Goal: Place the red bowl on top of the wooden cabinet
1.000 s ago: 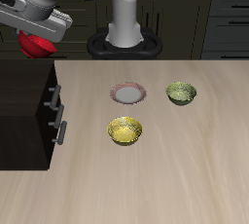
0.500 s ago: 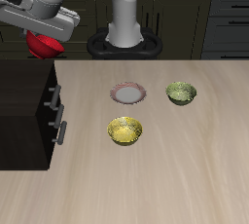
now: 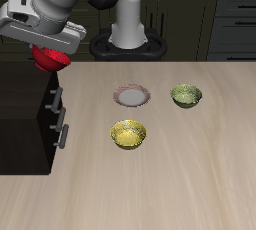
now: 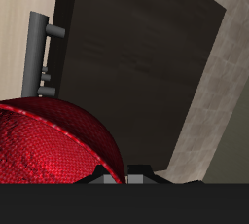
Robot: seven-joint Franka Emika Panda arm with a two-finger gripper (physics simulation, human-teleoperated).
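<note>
The red bowl (image 3: 50,58) hangs just above the back part of the wooden cabinet's flat top (image 3: 22,86), held under my gripper (image 3: 49,48), which is shut on the bowl's rim. In the wrist view the red bowl (image 4: 53,145) fills the near field, and the dark wooden cabinet (image 4: 136,62) lies below it with its silver handles (image 4: 41,48) showing along one side. My fingertips show at the bottom, beside the bowl's rim.
A yellow bowl (image 3: 128,134) sits mid-table, an olive-green bowl (image 3: 186,96) farther back, and a white plate (image 3: 132,96) behind the yellow one. The robot base (image 3: 128,42) stands at the back near the middle.
The gripper has carried the red bowl sideways toward the table's middle and a little lower, to just above the cabinet's top.
</note>
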